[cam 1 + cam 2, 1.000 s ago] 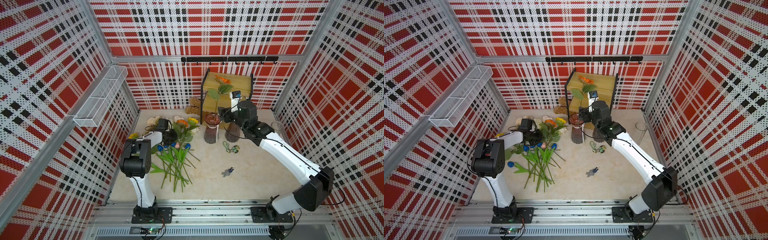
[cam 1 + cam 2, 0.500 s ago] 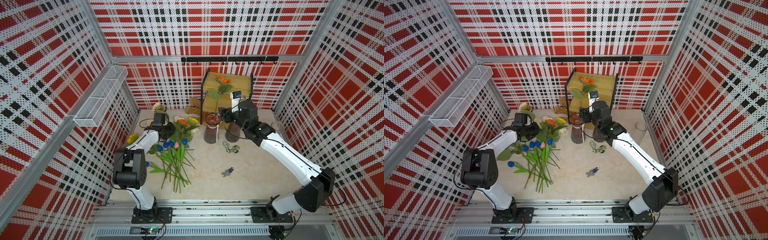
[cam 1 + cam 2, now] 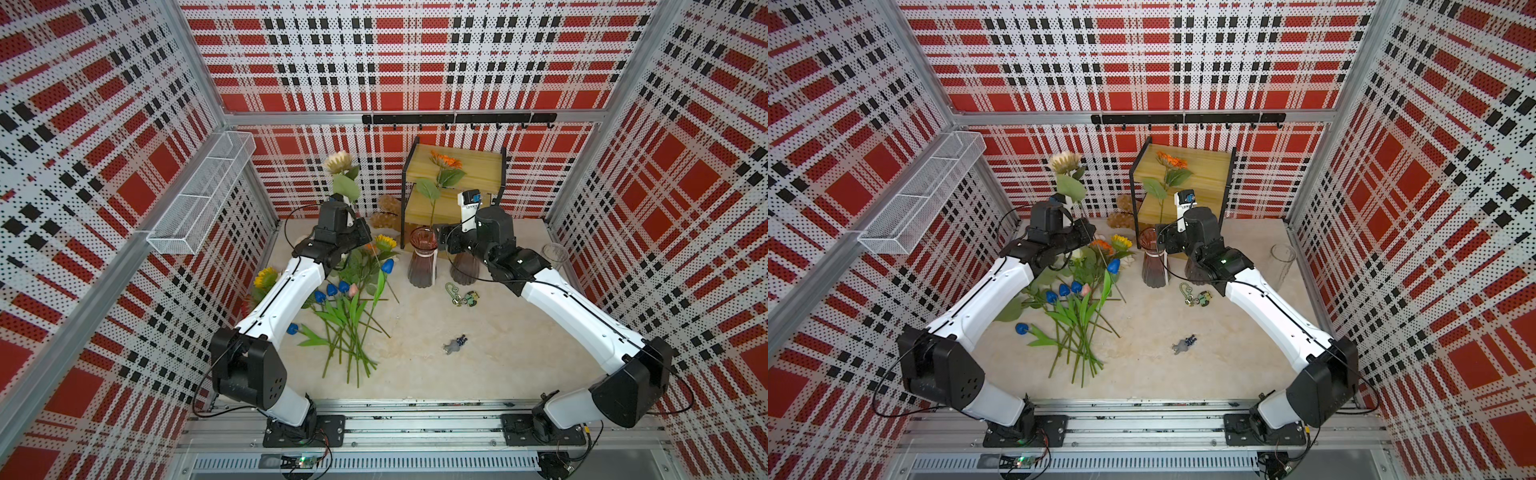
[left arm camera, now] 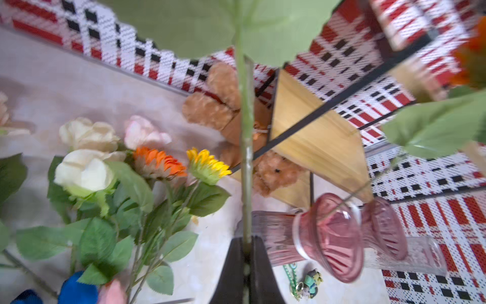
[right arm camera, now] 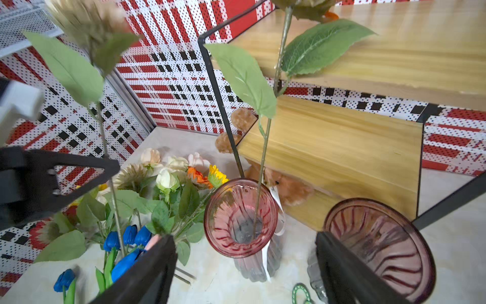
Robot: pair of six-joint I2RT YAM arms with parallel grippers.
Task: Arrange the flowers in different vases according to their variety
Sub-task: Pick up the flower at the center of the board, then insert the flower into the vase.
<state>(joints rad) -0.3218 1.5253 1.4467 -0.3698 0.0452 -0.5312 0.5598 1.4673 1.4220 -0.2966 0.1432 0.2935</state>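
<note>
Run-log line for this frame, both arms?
left gripper: shut on cream sunflower stem, held upright | right gripper: open, facing pink vase | pink vase: holds orange sunflower

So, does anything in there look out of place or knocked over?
Nothing is spilled or tipped: the pinkish vase and the brownish vase stand upright. The odd ones are non-flowers: a teddy bear tucked against the wooden shelf, and a keychain and small grey figurine lying on the table.
</note>
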